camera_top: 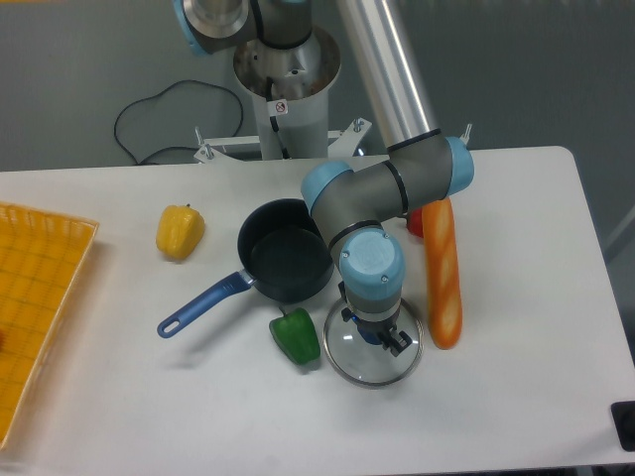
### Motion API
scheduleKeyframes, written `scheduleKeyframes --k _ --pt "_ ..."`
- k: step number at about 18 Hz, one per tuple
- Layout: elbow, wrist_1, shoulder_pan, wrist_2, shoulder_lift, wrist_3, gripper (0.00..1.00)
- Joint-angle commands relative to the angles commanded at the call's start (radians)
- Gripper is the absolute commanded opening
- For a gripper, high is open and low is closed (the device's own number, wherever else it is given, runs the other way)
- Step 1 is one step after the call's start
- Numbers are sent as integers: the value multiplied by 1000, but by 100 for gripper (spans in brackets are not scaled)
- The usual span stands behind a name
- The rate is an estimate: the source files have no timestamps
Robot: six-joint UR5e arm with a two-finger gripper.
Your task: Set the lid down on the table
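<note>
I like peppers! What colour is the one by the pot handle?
Green pepper, seen clearly in the fixed camera view.

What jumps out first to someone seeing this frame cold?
The arm dominates the centre, its gripper pointing straight down over the glass lid, which sits low on the white table between a green pepper and a long baguette. Just behind stands the open blue-handled saucepan, with a yellow pepper further left.
</note>
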Motion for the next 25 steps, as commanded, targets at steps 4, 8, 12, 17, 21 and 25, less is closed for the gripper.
scheduleKeyframes --k 4,8,12,17,21,25 --pt "-2 0 0 0 0 0 67" --pt "-2 0 0 0 0 -2 68" --pt "-2 0 -3 0 -2 -3 68" --pt "-2 0 -8 0 -2 -3 69" --pt "-2 0 -8 0 -2 -3 72" --pt "-2 0 -8 0 -5 -2 79"
